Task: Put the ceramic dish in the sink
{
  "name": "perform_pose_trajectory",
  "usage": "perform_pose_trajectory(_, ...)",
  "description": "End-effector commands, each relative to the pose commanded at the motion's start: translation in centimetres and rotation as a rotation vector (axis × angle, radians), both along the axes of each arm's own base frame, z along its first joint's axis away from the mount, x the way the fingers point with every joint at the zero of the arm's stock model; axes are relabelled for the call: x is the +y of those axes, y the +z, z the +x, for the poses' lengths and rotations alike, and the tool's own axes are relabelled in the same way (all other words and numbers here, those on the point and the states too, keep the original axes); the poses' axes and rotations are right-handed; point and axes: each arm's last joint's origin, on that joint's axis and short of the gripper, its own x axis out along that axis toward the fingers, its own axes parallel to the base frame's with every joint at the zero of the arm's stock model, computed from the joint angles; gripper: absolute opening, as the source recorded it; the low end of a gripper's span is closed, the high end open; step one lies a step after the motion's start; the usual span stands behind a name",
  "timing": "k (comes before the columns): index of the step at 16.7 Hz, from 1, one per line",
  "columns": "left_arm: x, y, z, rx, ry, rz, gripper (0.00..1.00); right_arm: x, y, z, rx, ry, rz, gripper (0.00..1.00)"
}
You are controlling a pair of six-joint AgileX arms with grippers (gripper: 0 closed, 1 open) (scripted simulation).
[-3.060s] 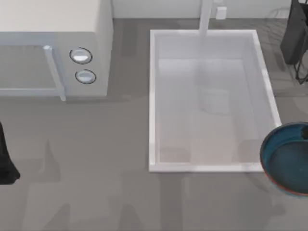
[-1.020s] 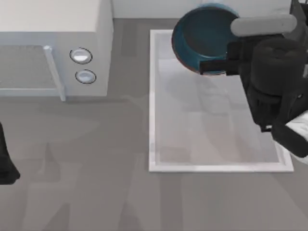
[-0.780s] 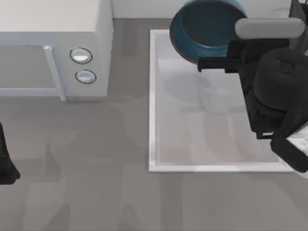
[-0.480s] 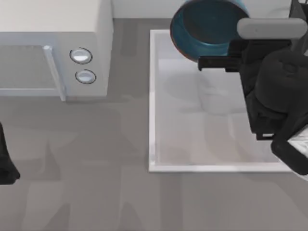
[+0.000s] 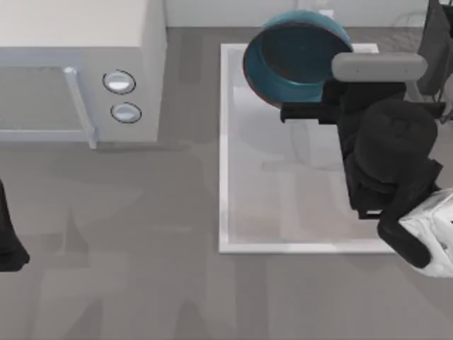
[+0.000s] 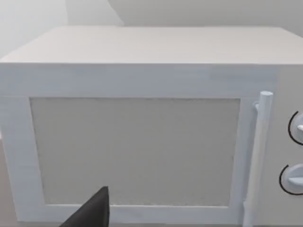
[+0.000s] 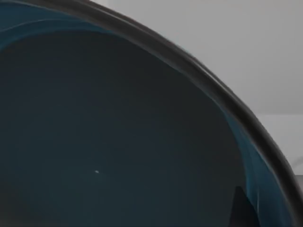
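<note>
Since half a second ago our right gripper (image 5: 301, 112) and the ceramic dish (image 5: 294, 53) have shifted a little toward the table's left; the dish hangs over the sink's (image 5: 225, 156) far end, tilted, with the jaws clamped on its near rim. The grey table (image 5: 141, 269) carries the white microwave (image 5: 78, 71) at far left. Our left arm (image 5: 8, 234) sits parked at the left edge; we cannot tell its jaws. From the right wrist we see the dish's dark inside (image 7: 109, 132); from the left wrist, the microwave door (image 6: 137, 151)

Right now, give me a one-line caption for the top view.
Right arm's jaws hold the round teal-blue ceramic dish above the far end of the white rectangular sink; left arm parked at left.
</note>
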Motion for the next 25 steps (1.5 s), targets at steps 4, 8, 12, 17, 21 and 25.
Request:
perform_pose_trajectory(4, 0.0, 0.0, 0.0, 0.0, 0.0, 0.0, 1.0, 0.2, -5.6, 0.1, -0.014, 0.001, 0.01, 0.0)
perform_pose_trajectory(8, 0.0, 0.0, 0.0, 0.0, 0.0, 0.0, 1.0, -0.5, -9.8, -0.6, -0.017, 0.003, 0.012, 0.0)
perform_pose_trajectory(12, 0.0, 0.0, 0.0, 0.0, 0.0, 0.0, 1.0, -0.8, -11.0, -1.0, -0.011, 0.003, 0.008, 0.0)
perform_pose_trajectory(17, 0.0, 0.0, 0.0, 0.0, 0.0, 0.0, 1.0, -0.8, -11.0, -1.0, -0.011, 0.003, 0.008, 0.15)
perform_pose_trajectory(21, 0.0, 0.0, 0.0, 0.0, 0.0, 0.0, 1.0, -0.8, -11.0, -1.0, -0.011, 0.003, 0.008, 0.45)
perform_pose_trajectory(25, 0.0, 0.0, 0.0, 0.0, 0.0, 0.0, 1.0, -0.8, -11.0, -1.0, -0.011, 0.003, 0.008, 0.75)
